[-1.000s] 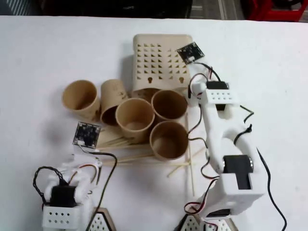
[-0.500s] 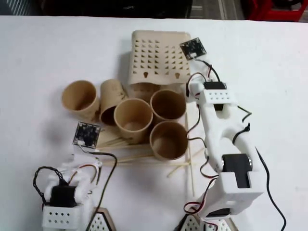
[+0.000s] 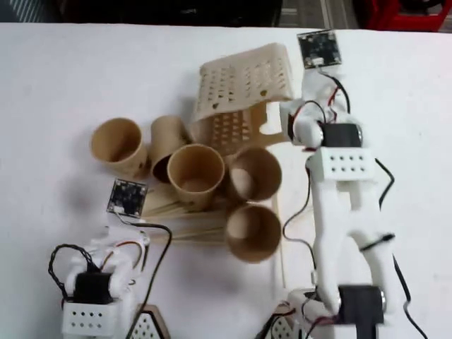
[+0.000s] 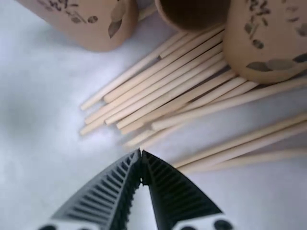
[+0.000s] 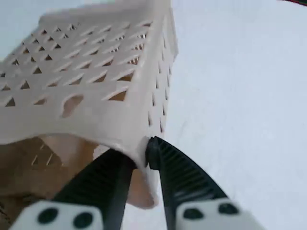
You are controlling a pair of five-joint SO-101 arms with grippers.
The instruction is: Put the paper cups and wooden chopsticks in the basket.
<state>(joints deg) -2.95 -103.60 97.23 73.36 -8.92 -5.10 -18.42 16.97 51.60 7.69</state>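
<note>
The white perforated basket (image 3: 244, 92) is tilted up on one side, mouth toward the cups. My right gripper (image 5: 139, 149) is shut on its rim, seen from above near the basket's right corner (image 3: 277, 127). Several brown paper cups stand or lie in a cluster: one at the far left (image 3: 119, 145), one upright in the middle (image 3: 195, 173), one tipped by the basket (image 3: 253, 173) and one upright in front (image 3: 252, 232). Wooden chopsticks (image 4: 168, 91) lie fanned under the cups. My left gripper (image 4: 141, 152) is shut and empty, just short of the chopstick ends.
A few loose chopsticks (image 3: 282, 240) lie between the front cup and the right arm (image 3: 346, 212). The left arm (image 3: 92, 286) sits folded at the front left. Bare white table (image 3: 56, 85) stretches to the left and the far side.
The right arm has swung to the right and tipped the basket up by its rim. The two cups nearest the basket have shifted. The left arm has not moved.
</note>
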